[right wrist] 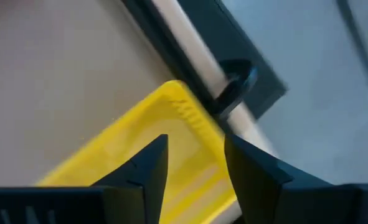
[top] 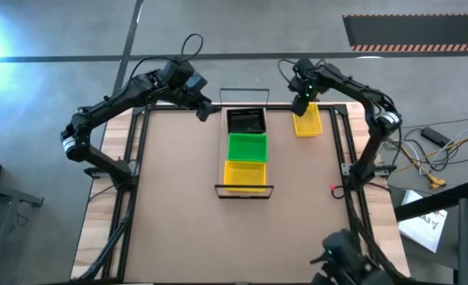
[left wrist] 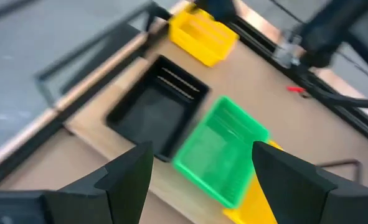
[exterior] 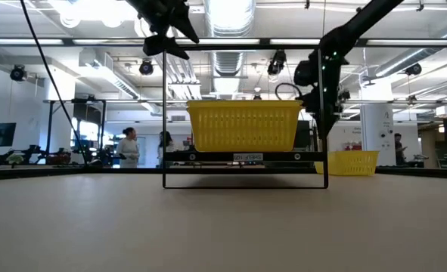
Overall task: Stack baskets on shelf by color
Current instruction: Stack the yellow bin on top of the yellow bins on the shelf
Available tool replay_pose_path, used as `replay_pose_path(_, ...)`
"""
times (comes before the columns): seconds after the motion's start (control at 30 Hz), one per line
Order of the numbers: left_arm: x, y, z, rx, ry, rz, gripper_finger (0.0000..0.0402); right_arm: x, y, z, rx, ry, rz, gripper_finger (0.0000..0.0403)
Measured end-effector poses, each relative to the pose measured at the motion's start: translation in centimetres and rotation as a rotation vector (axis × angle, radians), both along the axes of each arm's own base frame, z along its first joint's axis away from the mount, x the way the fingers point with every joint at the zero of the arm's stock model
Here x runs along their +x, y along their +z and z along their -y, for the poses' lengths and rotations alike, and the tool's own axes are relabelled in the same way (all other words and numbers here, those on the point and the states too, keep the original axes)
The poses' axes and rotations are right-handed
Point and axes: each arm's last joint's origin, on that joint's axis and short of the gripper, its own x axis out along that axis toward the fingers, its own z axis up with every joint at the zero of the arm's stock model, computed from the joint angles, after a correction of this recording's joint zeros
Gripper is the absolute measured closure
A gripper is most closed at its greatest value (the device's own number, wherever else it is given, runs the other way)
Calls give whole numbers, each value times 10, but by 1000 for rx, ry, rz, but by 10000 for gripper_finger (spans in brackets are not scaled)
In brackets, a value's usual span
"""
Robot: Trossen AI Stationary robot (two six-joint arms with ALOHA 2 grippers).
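The shelf [top: 244, 191] runs near to far down the table's middle. Along it sit a black basket [top: 245, 120] at the far end, a green basket [top: 247, 147] in the middle and a yellow basket [top: 245, 175] at the near end. In the low view this yellow basket [exterior: 244, 125] hides the others. A second yellow basket [top: 307, 121] rests on its base on the tabletop near the far right corner. My right gripper [top: 301, 106] hangs open over its far end [right wrist: 184, 112]. My left gripper [top: 204, 112] is open, raised left of the black basket [left wrist: 152, 109].
The table's black frame rails [top: 352, 150] run along its right and left sides. A small red item [top: 334, 188] lies by the right rail. Cables and papers [top: 428, 162] lie off the table to the right. People [exterior: 128, 147] stand in the room behind.
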Motion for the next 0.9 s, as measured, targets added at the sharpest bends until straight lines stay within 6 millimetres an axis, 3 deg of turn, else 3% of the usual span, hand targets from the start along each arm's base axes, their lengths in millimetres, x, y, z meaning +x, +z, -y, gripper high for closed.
replay_pose_path(0.17, 7, -6, 10, -32, -57, 0, 143, 7, -26, 28, 86, 64, -86, 240)
replay_pose_path(0.4, 15, -13, 21, -71, -68, -2, 143, 18, -63, 41, 234, 186, -171, 228)
replay_pose_path(0.57, 18, -11, 23, -65, -52, 24, 143, 20, -74, 43, 264, 177, -183, 280)
replay_pose_path(0.7, 19, -9, 22, -66, -38, 47, 143, 15, -63, 39, 270, 135, -179, 371)
replay_pose_path(0.9, 21, -7, 21, -50, -38, 80, 143, 5, -11, 23, 243, -24, -168, 394)
